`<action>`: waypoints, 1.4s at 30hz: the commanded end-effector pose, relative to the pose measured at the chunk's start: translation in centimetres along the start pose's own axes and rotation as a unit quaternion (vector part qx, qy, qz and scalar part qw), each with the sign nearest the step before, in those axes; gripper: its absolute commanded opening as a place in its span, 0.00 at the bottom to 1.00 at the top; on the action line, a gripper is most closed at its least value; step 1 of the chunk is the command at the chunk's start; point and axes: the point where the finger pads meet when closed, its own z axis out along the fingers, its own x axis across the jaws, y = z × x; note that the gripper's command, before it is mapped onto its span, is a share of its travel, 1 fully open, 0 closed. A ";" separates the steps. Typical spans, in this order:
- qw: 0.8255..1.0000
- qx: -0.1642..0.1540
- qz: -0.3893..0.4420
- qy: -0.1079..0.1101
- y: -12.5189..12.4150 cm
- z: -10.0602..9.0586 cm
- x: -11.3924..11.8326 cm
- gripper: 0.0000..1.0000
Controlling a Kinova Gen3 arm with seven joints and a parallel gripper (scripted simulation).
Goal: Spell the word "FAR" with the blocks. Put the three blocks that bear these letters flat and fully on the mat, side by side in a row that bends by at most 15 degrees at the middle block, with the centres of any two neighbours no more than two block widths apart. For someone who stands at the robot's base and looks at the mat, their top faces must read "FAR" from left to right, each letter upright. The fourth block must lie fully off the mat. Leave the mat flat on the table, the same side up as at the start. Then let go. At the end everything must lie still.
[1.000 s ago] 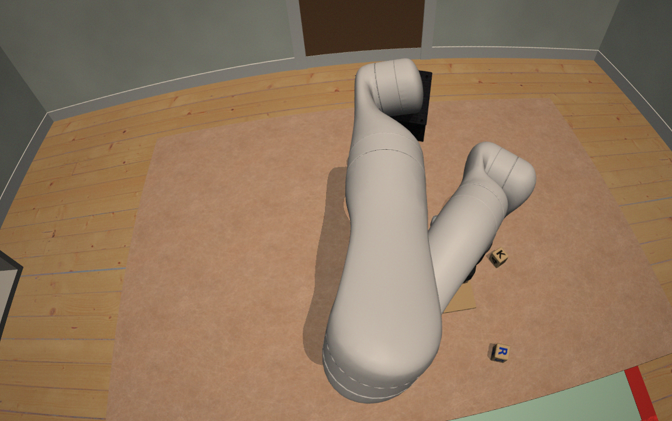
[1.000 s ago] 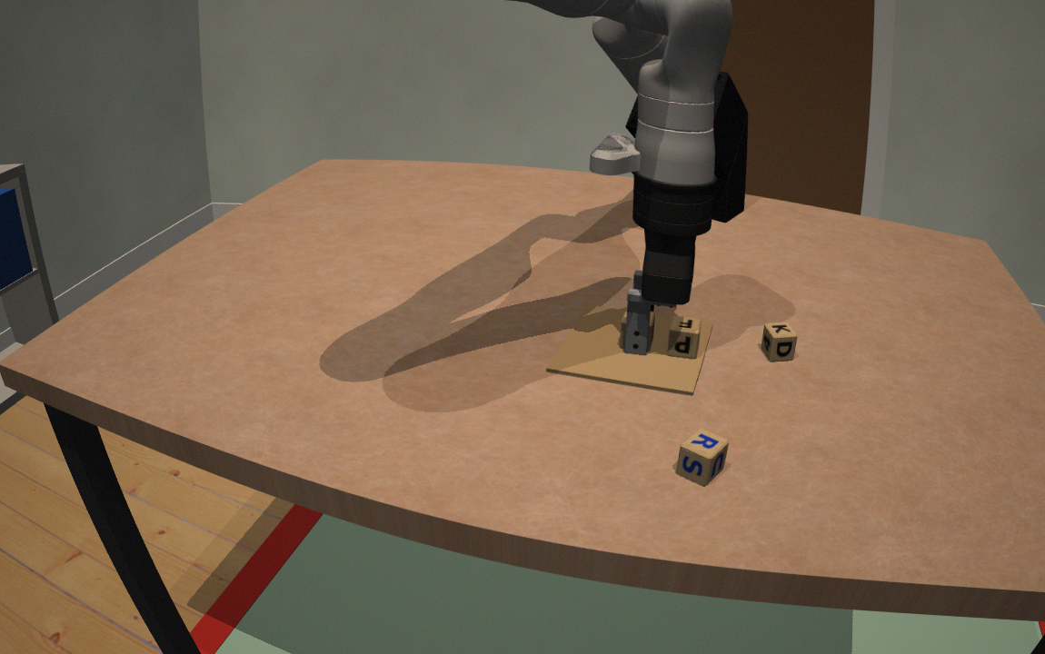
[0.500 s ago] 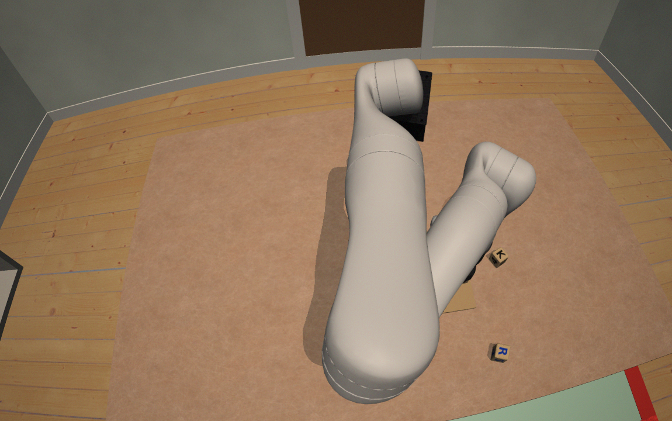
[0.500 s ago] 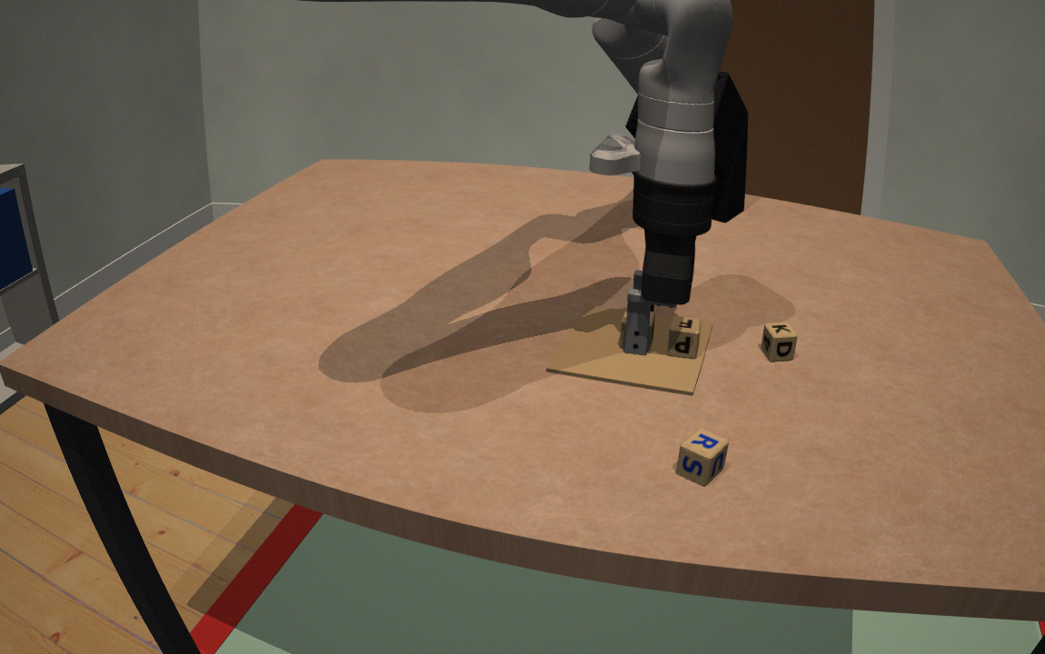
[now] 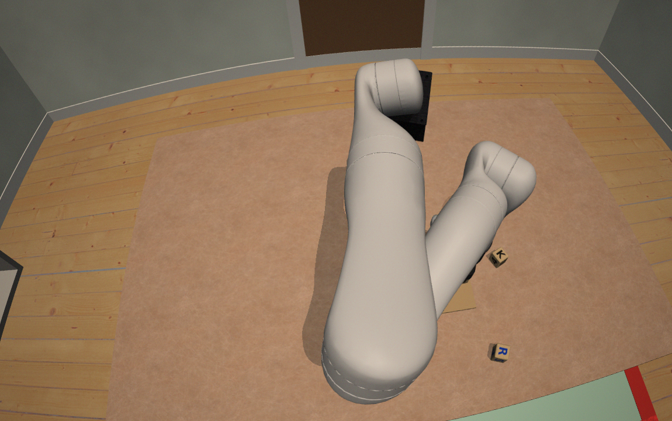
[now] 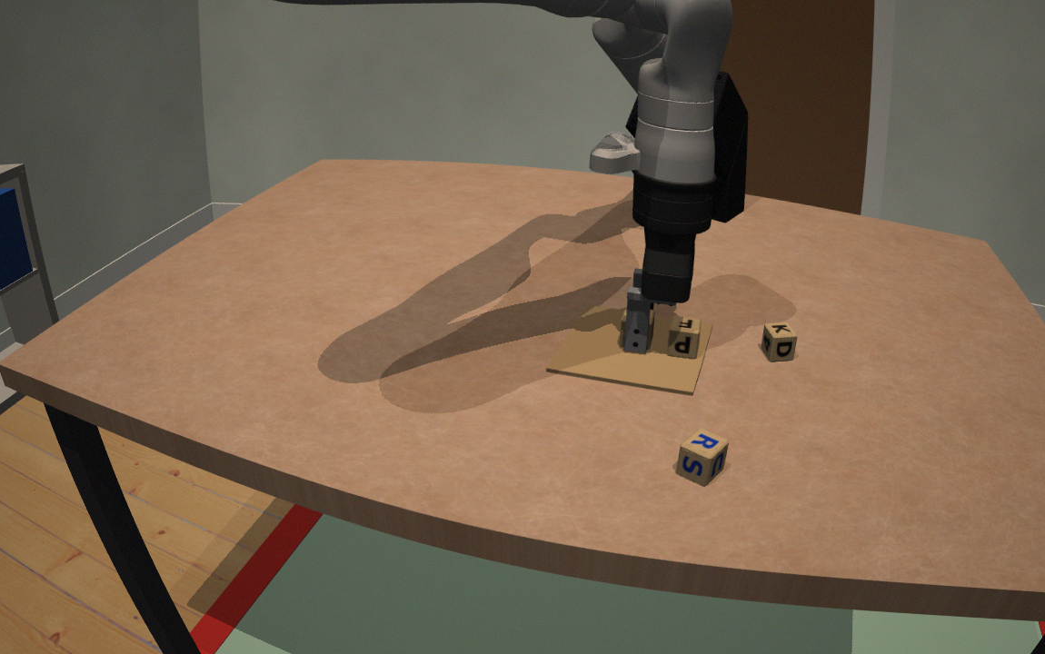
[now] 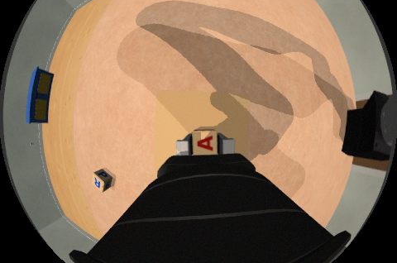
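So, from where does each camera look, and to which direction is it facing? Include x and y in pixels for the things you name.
Top: high over the table (image 5: 223, 209) (image 6: 266, 243) (image 7: 116, 131), looking down; the arm (image 5: 385, 235) (image 6: 677, 154) covers much of it.
Exterior: above the table edge opposite the black base (image 5: 428, 86) (image 7: 357, 135), looking back across; lower arm and gripper (image 6: 641, 329) (image 7: 204, 141) show.
Wrist: on the arm's wrist, facing down past the gripper; it and the base show.
Top and exterior share the K block (image 5: 498, 256) (image 6: 778, 341).

- Mat (image 5: 461, 299) (image 6: 600, 361) (image 7: 171, 131): thin, tan, flat on the surface.
- A block (image 6: 651, 323) (image 7: 205, 143): wooden, red A uppermost, upright on the mat, gripped in my hand (image 6: 650, 345) (image 7: 204, 141).
- F block (image 6: 683, 338): black F uppermost, on the mat near A.
- K block (image 5: 499, 256) (image 6: 779, 342): black K uppermost, off the mat.
- R block (image 5: 500, 352) (image 6: 701, 457) (image 7: 102, 180): blue R uppermost, off the mat.
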 end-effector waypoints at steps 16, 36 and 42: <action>1.000 -0.001 -0.008 -0.001 -0.1 -4.1 0.1 0.57; 1.000 -0.005 -0.006 -0.011 -0.2 -9.7 0.3 0.57; 1.000 -0.007 -0.006 -0.012 -0.2 -9.9 0.3 0.57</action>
